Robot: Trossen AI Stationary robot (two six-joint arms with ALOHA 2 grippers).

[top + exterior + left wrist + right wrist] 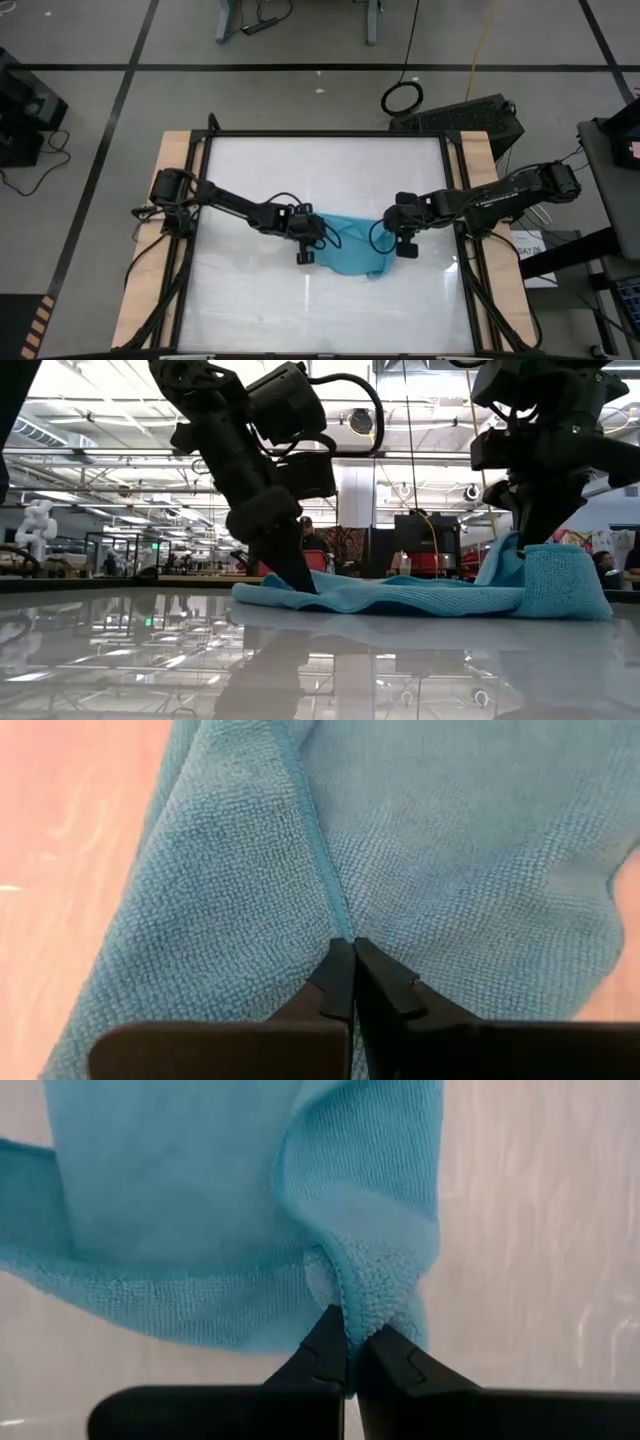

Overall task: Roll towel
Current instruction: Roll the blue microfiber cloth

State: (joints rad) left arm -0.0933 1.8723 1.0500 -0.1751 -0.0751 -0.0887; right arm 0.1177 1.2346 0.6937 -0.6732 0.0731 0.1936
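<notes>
Stretching crosswise between both tools, the turquoise towel (350,247) is pinched at one end by the left tool (306,254), at the other, lifted, by the right tool (406,250).

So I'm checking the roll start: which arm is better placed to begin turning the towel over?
Probably the right. Its gripper is shut on a towel edge already lifted and folded upright, as the low view shows. The left gripper is shut on the opposite edge, which lies flat on the table, suited to anchoring.
</notes>
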